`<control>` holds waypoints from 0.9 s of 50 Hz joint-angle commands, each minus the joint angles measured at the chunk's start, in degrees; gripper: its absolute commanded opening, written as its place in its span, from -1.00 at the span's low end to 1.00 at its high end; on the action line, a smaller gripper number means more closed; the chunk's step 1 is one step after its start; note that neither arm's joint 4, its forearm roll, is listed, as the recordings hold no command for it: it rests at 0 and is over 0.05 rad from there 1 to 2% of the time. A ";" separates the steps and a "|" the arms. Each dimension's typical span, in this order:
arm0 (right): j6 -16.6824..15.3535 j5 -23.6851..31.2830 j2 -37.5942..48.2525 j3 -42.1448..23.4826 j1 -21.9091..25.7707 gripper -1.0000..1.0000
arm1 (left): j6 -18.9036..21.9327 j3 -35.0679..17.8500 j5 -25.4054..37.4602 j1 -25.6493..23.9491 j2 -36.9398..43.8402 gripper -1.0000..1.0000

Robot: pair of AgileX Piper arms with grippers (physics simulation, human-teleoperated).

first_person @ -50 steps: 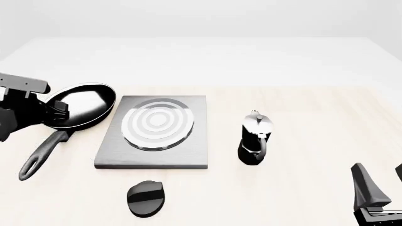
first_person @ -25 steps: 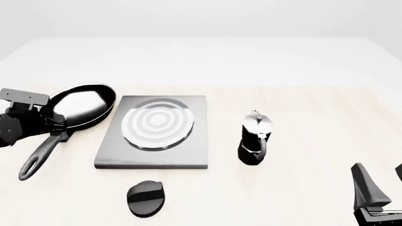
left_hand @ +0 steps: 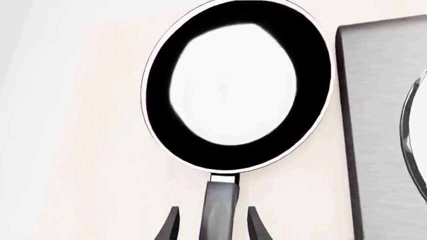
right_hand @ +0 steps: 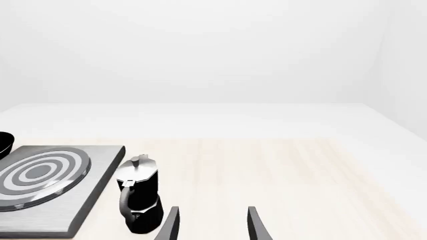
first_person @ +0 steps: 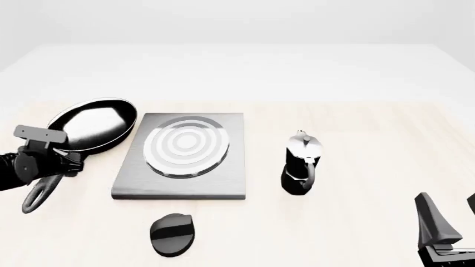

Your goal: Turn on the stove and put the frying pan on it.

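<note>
Left wrist: the left gripper (left_hand: 212, 227) straddles the frying pan (left_hand: 237, 85) handle, fingers apart, not clamped. Front: pan on the table left of the stove (first_person: 183, 156), knob (first_person: 172, 234) untouched. Right wrist: the right gripper (right_hand: 212, 227) idles open, well apart. Both steps remain.

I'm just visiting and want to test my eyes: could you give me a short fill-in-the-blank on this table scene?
1. The round black frying pan lies on the table to the ___ of the flat grey metal stove slab in the front view.
2. The left gripper's open fingers straddle the pan's ___.
3. The black oval knob lies ___ the slab.

Missing words: left; handle; off
</note>
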 commanded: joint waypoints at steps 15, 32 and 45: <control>0.00 0.00 0.00 0.00 0.00 1.00 | 2.32 0.47 -6.76 1.48 9.93 1.00; 0.00 0.00 0.00 0.00 0.00 1.00 | 2.57 1.29 -7.51 1.11 10.68 -1.00; 0.00 0.00 0.00 0.00 0.00 1.00 | 1.28 2.53 -5.65 -0.63 6.14 -1.00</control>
